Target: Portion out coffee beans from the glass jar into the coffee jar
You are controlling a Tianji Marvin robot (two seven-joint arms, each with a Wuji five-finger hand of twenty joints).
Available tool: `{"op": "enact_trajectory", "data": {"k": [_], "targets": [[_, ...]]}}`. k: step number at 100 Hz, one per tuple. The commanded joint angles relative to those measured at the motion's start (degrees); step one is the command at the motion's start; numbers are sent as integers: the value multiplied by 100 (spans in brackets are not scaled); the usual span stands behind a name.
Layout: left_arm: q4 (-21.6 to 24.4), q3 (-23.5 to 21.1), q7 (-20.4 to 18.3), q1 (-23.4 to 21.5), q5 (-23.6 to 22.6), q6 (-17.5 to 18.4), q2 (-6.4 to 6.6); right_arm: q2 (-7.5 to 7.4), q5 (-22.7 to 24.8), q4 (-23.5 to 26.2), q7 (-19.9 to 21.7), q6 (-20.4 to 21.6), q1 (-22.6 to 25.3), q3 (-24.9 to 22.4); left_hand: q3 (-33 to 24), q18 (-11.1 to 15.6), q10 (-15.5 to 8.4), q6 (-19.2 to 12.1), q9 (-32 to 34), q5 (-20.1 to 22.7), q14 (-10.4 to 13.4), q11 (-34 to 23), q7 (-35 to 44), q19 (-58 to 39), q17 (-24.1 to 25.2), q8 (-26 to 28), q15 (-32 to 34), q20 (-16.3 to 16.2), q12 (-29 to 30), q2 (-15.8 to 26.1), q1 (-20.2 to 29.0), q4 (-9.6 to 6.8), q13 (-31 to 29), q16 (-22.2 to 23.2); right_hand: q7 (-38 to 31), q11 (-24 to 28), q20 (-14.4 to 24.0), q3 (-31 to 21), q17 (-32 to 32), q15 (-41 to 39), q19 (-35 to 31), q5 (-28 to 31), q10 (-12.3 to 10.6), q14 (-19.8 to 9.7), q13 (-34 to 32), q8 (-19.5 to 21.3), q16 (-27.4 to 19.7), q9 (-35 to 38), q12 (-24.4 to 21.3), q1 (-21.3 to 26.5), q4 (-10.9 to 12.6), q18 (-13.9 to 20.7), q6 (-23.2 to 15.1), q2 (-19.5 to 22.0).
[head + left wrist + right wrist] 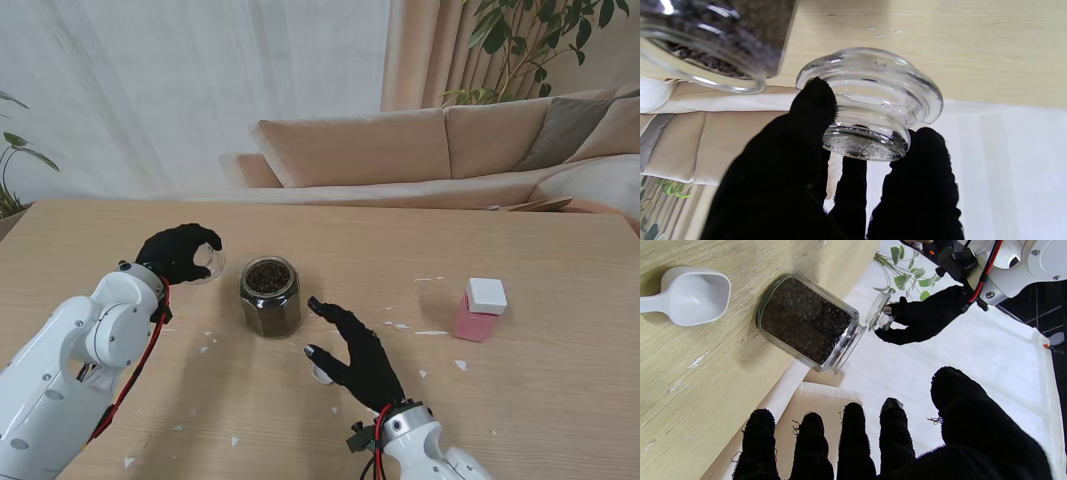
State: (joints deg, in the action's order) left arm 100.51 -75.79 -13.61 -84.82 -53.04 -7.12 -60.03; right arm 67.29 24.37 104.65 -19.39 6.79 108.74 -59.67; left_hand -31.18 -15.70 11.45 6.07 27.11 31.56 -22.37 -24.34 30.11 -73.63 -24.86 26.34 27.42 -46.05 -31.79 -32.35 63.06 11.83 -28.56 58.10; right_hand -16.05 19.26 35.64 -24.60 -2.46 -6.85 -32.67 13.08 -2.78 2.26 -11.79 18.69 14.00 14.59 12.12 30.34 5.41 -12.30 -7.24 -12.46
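The glass jar (269, 295) stands uncapped at the table's middle, nearly full of coffee beans; it also shows in the wrist views (808, 323) (711, 36). My left hand (178, 252) is shut on the jar's clear glass lid (209, 262) (870, 100), held above the table just left of the jar. My right hand (358, 352) hovers open, fingers spread, nearer to me and right of the jar. A white plastic scoop (690, 296) lies on the table, mostly hidden under my right hand (320, 375). A pink container with a white cap (481, 309) stands at the right.
Small white flecks are scattered over the wooden table (520, 400). A beige sofa (440, 150) and curtains lie beyond the far edge. Leafy plants stand at the far right (530, 40) and far left.
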Motion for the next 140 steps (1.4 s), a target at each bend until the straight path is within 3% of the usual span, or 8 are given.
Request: {"op": "enact_trajectory", "data": {"k": [1, 38, 96, 125, 137, 140], "targets": [[-114, -38, 14, -78, -7, -37, -24, 25, 16, 8, 67, 1, 24, 24, -973, 375, 67, 415, 472, 359, 569, -600, 574, -185, -9, 152, 619, 14, -334, 597, 1091, -292, -703, 451, -66, 22, 48, 84, 10, -29, -78, 72, -85, 7, -39, 24, 36, 19, -18, 63, -66, 30, 69, 113], [-872, -12, 517, -81, 71, -259, -70, 36, 64, 47, -18, 1, 77, -8, -949, 387, 56, 440, 466, 338, 567, -619, 628, -203, 3, 173, 633, -29, -358, 623, 1085, -298, -684, 459, -71, 44, 44, 81, 7, -27, -78, 84, -84, 4, -42, 24, 33, 18, -6, 67, -67, 28, 67, 111], [-1883, 438, 1225, 102, 401, -642, -172, 39, 73, 57, -50, 22, 123, -45, -969, 330, -1, 438, 323, 218, 594, -630, 664, -21, 213, 176, 593, -53, -335, 722, 975, -344, -470, 324, -71, 40, 41, 81, 7, -27, -79, 87, -82, -10, -43, 22, 32, 13, -8, 70, -68, 32, 78, 107], [-2006, 473, 1354, 98, 530, -680, -202, 41, 65, 33, -53, 35, 110, -36, -1082, 190, -91, 448, -142, -158, 733, -639, 543, 754, 736, 73, 530, 128, 99, 964, 641, -487, 189, -306, -71, 38, 41, 82, 5, -25, -81, 85, -85, -11, -44, 20, 30, 18, -9, 72, -70, 29, 76, 107], [-1936, 448, 1250, 54, 532, -709, -188, 40, 67, 25, -49, 40, 105, -30, -1226, 162, -155, 443, -412, -375, 885, -519, 391, 1187, 1003, -37, 473, 212, 224, 1221, 292, -734, 669, -1049, -72, 39, 41, 82, 7, -24, -80, 86, -85, -16, -40, 19, 30, 15, -8, 68, -70, 27, 79, 111], [-1924, 444, 1215, 49, 522, -714, -182, 40, 68, 24, -51, 42, 106, -30, -1223, 165, -169, 435, -483, -434, 928, -473, 330, 1249, 1058, -83, 541, 212, 266, 1299, 187, -857, 796, -1476, -72, 39, 41, 82, 7, -24, -81, 86, -87, -12, -40, 19, 29, 17, -8, 69, -69, 27, 78, 109]]}}
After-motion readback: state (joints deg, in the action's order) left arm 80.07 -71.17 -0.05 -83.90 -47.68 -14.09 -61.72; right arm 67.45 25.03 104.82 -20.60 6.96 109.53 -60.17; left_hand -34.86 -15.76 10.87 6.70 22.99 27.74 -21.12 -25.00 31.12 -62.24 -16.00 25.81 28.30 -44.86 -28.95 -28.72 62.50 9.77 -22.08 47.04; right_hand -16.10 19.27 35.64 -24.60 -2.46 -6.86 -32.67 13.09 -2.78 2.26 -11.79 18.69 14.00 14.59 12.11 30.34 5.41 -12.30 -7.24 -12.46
